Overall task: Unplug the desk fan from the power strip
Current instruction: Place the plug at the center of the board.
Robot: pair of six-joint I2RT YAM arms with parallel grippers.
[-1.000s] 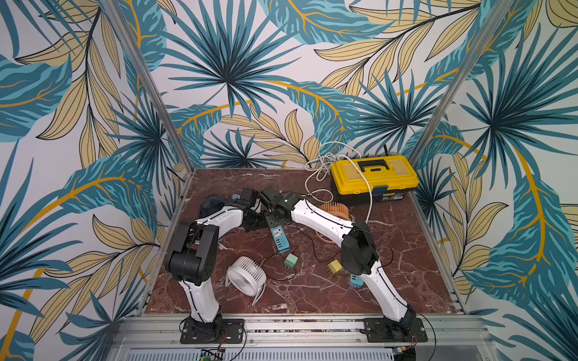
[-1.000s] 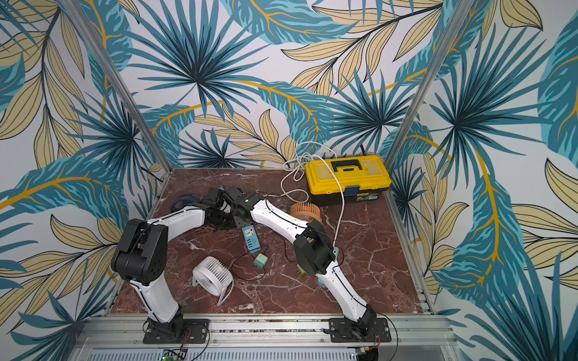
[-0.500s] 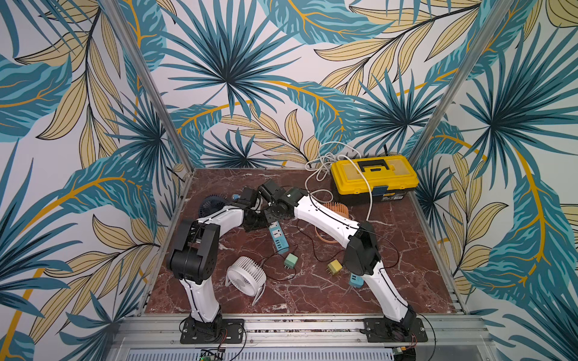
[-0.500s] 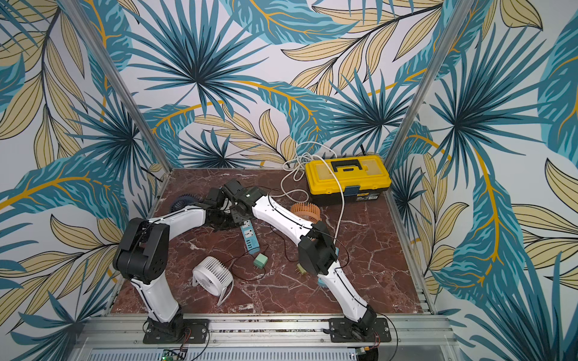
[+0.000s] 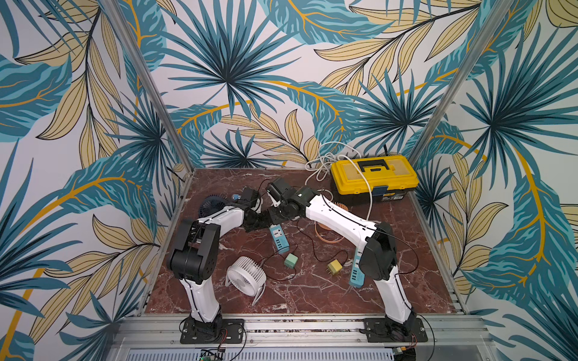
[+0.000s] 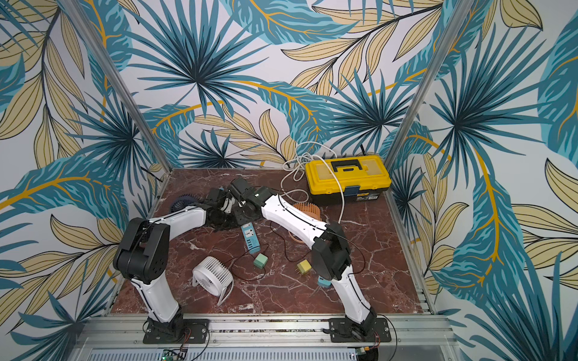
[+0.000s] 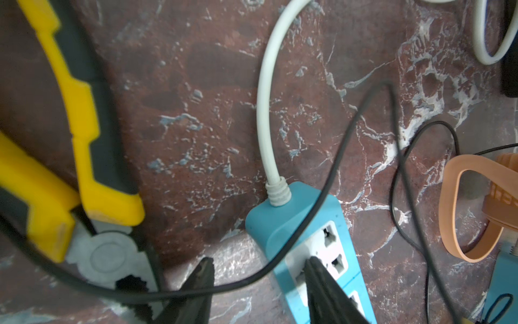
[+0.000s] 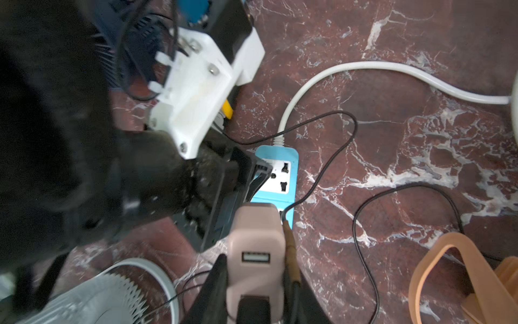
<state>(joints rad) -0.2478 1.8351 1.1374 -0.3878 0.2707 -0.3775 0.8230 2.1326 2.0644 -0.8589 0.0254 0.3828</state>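
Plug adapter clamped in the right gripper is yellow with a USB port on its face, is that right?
No. The plug adapter clamped in the right gripper is pale pink, not yellow; it does have a USB port on its face. The right wrist view shows it.

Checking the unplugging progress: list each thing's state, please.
right gripper: shut on pink adapter
pink adapter: held; unplugged
left gripper: open, over power strip
power strip: end socket empty
yellow toolbox: closed
green adapter: unplugged
yellow adapter: unplugged
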